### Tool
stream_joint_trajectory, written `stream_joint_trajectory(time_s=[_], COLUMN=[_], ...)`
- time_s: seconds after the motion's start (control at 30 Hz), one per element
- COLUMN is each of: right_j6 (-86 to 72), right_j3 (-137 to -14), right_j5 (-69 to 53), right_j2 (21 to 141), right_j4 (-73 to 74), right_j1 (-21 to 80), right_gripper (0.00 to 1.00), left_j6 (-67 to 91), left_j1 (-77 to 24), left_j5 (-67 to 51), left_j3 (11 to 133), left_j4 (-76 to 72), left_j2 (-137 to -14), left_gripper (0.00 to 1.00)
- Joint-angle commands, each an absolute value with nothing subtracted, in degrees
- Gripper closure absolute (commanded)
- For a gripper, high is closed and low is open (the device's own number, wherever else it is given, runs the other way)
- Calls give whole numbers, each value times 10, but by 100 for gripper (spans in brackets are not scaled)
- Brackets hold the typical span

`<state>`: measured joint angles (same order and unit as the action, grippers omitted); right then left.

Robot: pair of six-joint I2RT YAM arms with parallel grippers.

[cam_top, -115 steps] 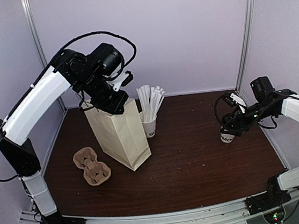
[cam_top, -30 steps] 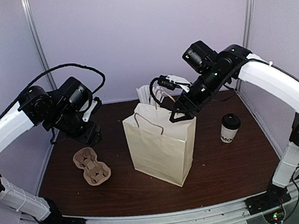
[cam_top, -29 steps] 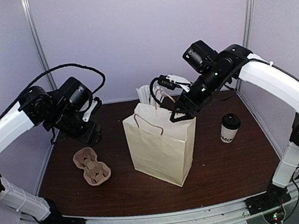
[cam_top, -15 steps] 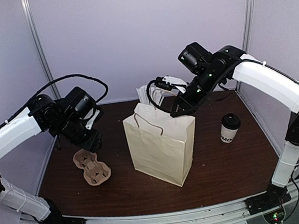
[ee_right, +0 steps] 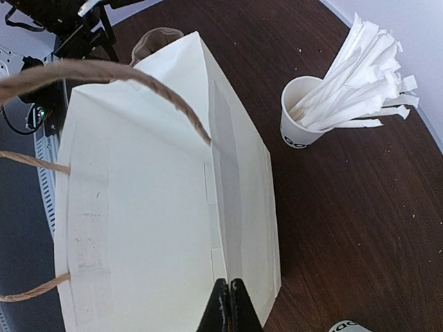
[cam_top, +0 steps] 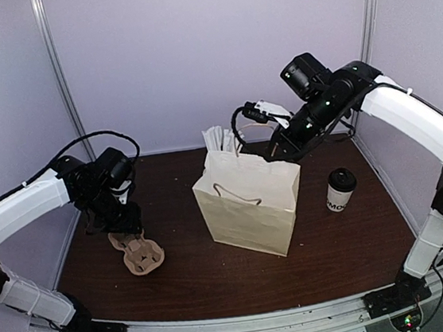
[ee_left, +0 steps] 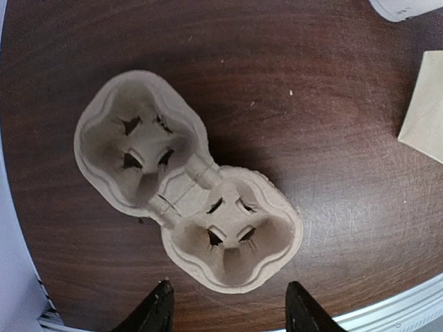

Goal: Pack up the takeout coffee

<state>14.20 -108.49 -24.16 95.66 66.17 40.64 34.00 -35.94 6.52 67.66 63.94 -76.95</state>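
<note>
Takeout coffee (cam_top: 340, 191): lidded, upright on bench (cam_top: 242, 280), right of centre, outside paper bag (cam_top: 250, 207). Right pincer (ee_right: 228, 297): clamped on bag rim. Left pincer (ee_left: 230, 315): apart above pulp tray (ee_left: 187, 200). Likely hazard: thin rim tearing, bag toppling, if pulled sideways.

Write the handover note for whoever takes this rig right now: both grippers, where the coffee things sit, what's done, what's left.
Left gripper: open, empty, hovering over the pulp cup tray; both wells vacant.
Right gripper: shut on the top edge of the paper bag, which stands upright mid-table.
Coffee cup: upright on the table to the right of the bag, apart from it, black lid on.
Done: cup lidded, bag standing.
Left: the cup is in neither tray nor bag; probably put the empty tray in the bag, then the cup.
</note>
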Motion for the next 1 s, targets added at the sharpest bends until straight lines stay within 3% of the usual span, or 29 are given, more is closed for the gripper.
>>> stream_joint_trajectory(time_s=[0.0, 0.37, 0.97], right_j6=[152, 152, 153], right_j3=[-1074, -1036, -1007], right_j5=[-242, -264, -289], right_j2=[917, 893, 879], right_j4=[653, 640, 617], right_j1=[400, 399, 398], right_gripper=[100, 100, 100], left_j6=[495, 687, 698], left_j1=[-357, -353, -299], left_j5=[40, 197, 135], left_j3=[636, 618, 604], left_j4=[579, 600, 519], left_j2=[-779, -850, -924], left_gripper=[43, 52, 55])
